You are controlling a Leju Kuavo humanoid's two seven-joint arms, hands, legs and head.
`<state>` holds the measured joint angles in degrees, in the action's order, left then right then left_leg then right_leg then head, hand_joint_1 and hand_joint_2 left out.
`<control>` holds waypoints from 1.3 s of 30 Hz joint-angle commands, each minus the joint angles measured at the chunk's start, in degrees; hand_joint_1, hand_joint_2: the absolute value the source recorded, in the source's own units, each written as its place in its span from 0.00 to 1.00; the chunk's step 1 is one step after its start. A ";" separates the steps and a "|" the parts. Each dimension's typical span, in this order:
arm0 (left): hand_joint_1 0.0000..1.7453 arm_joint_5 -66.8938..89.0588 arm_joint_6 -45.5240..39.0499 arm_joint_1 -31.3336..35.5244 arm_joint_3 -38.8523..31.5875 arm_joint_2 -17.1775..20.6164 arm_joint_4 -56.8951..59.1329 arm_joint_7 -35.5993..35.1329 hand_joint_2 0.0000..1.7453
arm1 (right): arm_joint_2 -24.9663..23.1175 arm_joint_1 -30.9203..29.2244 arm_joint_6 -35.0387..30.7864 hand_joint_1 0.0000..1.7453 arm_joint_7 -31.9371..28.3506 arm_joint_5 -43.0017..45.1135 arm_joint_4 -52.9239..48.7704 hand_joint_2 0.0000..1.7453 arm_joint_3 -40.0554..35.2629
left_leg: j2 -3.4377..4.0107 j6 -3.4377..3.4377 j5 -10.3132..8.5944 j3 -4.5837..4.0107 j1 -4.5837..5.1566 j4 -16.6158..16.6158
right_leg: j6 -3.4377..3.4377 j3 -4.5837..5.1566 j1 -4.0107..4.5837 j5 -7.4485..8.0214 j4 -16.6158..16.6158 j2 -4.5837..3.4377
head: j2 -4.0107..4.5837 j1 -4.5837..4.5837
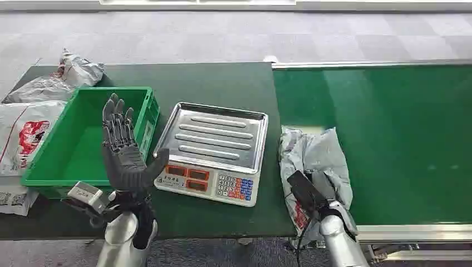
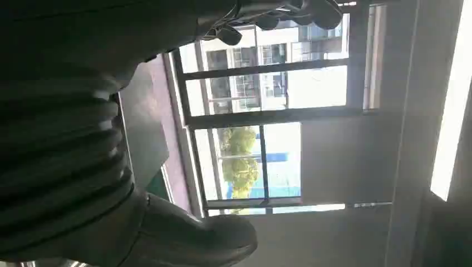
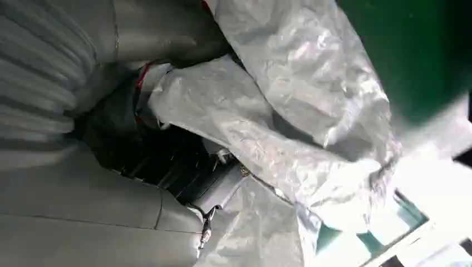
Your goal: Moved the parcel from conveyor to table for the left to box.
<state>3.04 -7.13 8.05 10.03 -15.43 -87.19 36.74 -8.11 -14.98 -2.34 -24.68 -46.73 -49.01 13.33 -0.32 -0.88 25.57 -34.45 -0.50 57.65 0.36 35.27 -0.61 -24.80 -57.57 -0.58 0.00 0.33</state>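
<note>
Grey crumpled mailer bags [image 1: 53, 83] lie at the far left of the dark green tabletop [image 1: 217, 83], well out beyond the left hand's fingertips, with a white bag bearing a red print [image 1: 25, 133] just nearer. Next comes a green plastic crate [image 1: 61, 161], open-topped; the left hand [image 1: 123, 150] is raised upright in front of the crate's right wall, palm showing, its fingers [image 1: 116, 119] straight and spread, holding nothing. In the left wrist view the curled-back tips of those fingers [image 2: 278, 19] show against a window and ceiling. Just to the right of that hand's thumb sits an electronic weighing scale [image 1: 214, 153] with a ribbed steel pan, red displays and a coloured keypad.

Further right, where the tabletop meets the bright green conveyor belt [image 1: 401, 139], the grey plastic parcel [image 1: 311, 153] lies on the belt's near left edge. The right hand [image 1: 311, 192] rests on its near end, dark fingers [image 1: 300, 186] laid over the wrinkled film. In the right wrist view the parcel's film [image 3: 289, 111] bunches against the fingers [image 3: 161, 161] and thumb, which close around a fold of it.
</note>
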 commanded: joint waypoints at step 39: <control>0.00 -14.14 -7.66 8.15 -7.46 -1.98 8.78 2.47 1.00 | -11.72 -23.93 -19.75 1.00 -5.28 15.69 -3.35 1.00 -28.41 | 0.13 -0.05 -0.24 0.18 -0.04 -0.13 | -0.11 -0.17 0.07 0.16 0.06 -0.11 | 0.00 0.00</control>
<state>-9.38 -12.83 14.51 9.40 -17.25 -78.69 39.12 -19.24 -31.35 -20.35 -29.51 -31.54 -69.06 -14.40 -0.48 -0.95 25.28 -34.56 -0.54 57.65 0.29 35.31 -0.56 -24.65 -57.63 -0.53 0.00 0.33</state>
